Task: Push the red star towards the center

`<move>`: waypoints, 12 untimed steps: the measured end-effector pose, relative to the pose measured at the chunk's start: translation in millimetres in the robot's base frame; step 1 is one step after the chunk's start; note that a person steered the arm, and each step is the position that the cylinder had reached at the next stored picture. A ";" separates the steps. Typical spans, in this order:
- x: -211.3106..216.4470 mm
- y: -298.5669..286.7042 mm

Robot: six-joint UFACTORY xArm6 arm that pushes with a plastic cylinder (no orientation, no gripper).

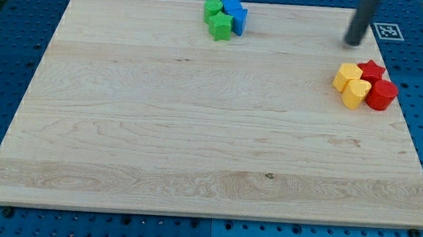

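Observation:
The red star [373, 69] lies near the view's right edge of the wooden board [196, 132], at the top of a tight cluster. A red round block [381, 94] sits just below it. Two yellow blocks [348, 76] [356, 93] touch them on the left. My tip [354, 43] is above the cluster, a little up and left of the red star, apart from it. The dark rod runs up out of the view's top.
A second cluster sits at the view's top middle: two green blocks [213, 8] [220, 26] and two blue blocks [232, 5] [239, 20] pressed together. A white marker tag [387, 31] lies off the board at the top right, on the blue perforated table.

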State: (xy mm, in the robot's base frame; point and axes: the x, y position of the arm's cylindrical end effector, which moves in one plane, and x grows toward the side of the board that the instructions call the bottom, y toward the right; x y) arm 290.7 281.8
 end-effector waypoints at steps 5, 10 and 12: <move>123.9 48.7; 118.7 -0.7; 39.9 -34.4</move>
State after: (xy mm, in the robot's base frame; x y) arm 330.6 247.4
